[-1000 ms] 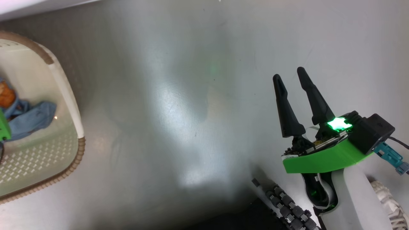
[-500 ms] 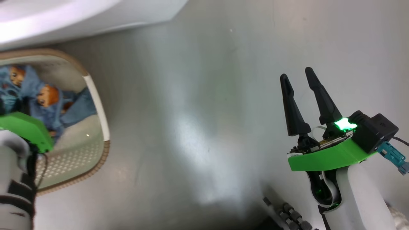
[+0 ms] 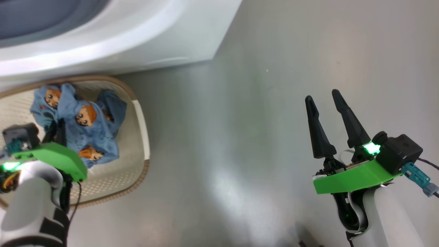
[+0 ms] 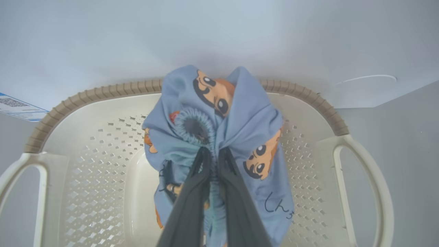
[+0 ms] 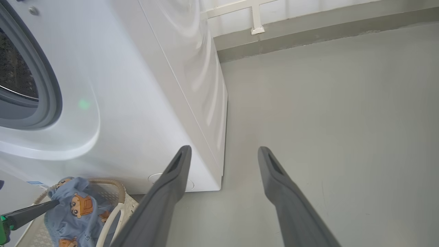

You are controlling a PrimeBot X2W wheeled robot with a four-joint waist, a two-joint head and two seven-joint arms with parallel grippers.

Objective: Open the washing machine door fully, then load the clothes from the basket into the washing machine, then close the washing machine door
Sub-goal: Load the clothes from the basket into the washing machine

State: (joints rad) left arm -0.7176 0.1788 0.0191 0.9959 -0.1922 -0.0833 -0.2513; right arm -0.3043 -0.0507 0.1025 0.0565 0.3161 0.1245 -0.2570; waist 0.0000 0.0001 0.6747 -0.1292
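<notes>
Pinching the bear-print clothes in the narrowed left claw over the basket beside the washing machine; holding the right claw wide above the floor.

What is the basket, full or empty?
Not empty: bunched blue clothes are inside the basket, pinched by the left tool.
</notes>
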